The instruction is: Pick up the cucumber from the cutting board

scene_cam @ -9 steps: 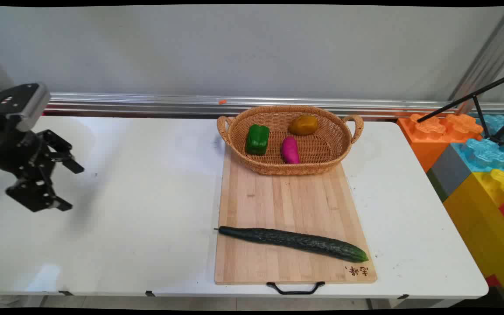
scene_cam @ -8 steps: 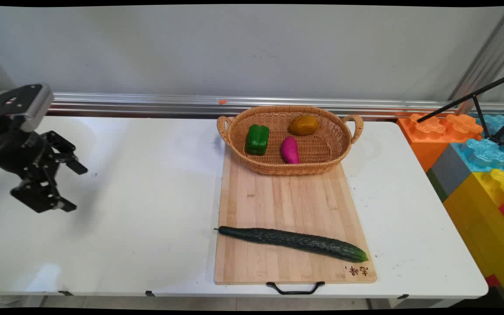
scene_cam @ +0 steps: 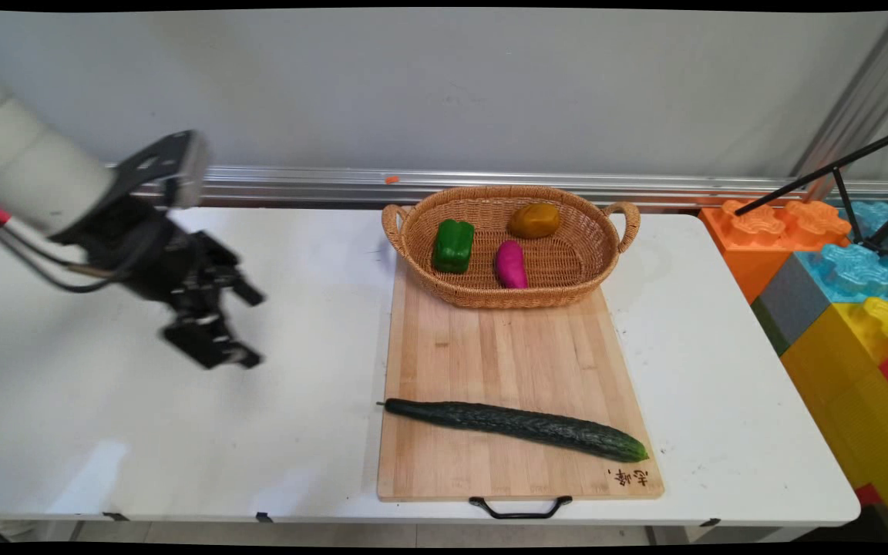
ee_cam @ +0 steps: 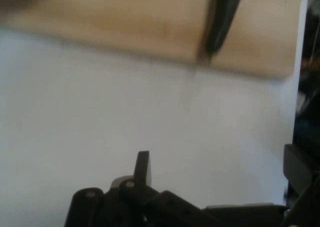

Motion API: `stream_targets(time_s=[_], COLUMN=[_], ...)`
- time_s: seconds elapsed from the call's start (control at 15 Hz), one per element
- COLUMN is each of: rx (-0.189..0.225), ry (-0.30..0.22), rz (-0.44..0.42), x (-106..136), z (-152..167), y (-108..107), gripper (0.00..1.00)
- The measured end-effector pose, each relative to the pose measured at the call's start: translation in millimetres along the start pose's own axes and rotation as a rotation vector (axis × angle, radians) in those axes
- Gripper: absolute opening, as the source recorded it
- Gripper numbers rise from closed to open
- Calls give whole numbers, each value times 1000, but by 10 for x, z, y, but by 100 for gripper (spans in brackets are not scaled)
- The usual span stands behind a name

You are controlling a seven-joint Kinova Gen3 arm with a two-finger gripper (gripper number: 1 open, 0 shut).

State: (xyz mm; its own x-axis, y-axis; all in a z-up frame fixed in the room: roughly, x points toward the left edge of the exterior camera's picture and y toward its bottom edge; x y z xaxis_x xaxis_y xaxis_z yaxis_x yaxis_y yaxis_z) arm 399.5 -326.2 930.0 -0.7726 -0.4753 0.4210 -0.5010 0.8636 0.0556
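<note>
Gripper (scene_cam: 247,324) of mine — fingers spread, holding nothing — has swung rightward from the table's (scene_cam: 182,432) left edge toward the cutting board (scene_cam: 506,354), whose cucumber (scene_cam: 517,422) lies along its near end, basket (scene_cam: 513,245) beyond.

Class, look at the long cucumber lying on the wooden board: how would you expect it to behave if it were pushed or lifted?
The cucumber is long and round, so a sideways push would probably roll it across the flat cutting board. It lies straight, so it is likely stiff. Gripped near one tip, its length might make it tilt; the middle seems safer.
</note>
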Motion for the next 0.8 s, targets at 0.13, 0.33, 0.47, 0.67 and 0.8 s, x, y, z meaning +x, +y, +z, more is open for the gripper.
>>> stream_targets(time_s=[0.13, 0.33, 0.47, 0.67, 0.8], rx=[-5, -14, -12, -5, 6], ry=[28, 63, 84, 105, 117], rz=[45, 136, 194, 252, 288], x=[360, 835, 1111, 1387, 1565], z=[176, 460, 696, 1013, 1279], y=[84, 269, 407, 567, 665], gripper=[100, 100, 100, 100, 100])
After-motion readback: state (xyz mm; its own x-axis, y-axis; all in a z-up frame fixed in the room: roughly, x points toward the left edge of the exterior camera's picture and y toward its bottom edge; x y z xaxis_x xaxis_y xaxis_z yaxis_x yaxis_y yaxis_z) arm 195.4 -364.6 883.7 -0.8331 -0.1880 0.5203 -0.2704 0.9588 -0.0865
